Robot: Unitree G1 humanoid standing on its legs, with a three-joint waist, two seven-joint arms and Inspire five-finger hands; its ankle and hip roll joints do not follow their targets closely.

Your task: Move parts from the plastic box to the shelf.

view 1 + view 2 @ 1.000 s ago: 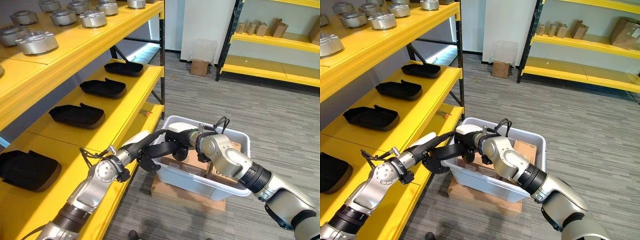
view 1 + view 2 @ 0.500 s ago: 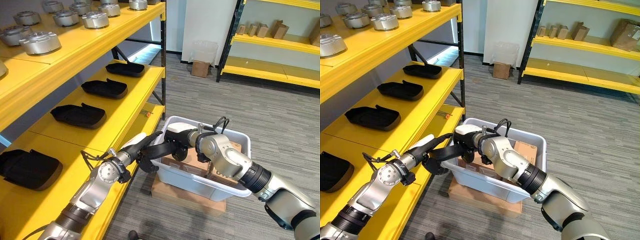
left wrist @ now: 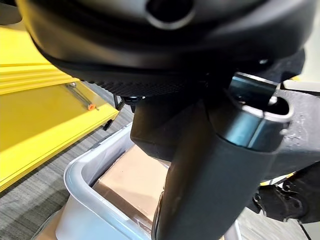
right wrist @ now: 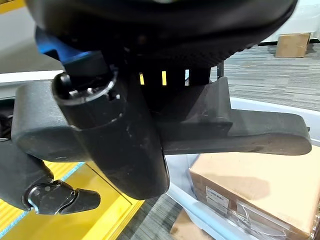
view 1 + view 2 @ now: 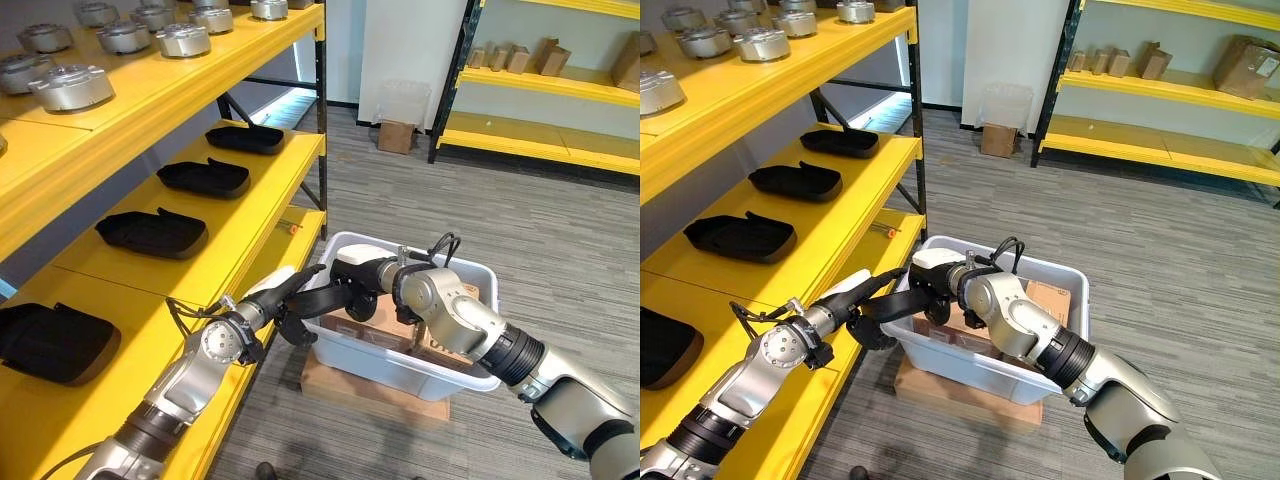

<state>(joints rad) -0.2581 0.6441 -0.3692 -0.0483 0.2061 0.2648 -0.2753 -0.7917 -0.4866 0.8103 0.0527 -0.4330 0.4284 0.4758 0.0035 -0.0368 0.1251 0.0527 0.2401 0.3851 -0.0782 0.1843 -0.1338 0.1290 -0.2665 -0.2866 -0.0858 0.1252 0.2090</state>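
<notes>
Right hand, with left hand (image 5: 297, 322) still open beside it, clamps a black part (image 4: 235, 134) over the white box (image 5: 1065, 282) rim by the yellow shelf (image 5: 235, 235); keep it level, swing onto bare shelf.

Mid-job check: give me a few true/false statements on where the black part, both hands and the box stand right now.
1. The right hand holds a black part over the plastic box's shelf-side rim. True.
2. The black part lies on the shelf. False: right hand carries it beside the shelf, left hand still open.
3. The box holds brown cartons. True.
4. The box stands on the shelf. False: it sits on cardboard on the floor.
</notes>
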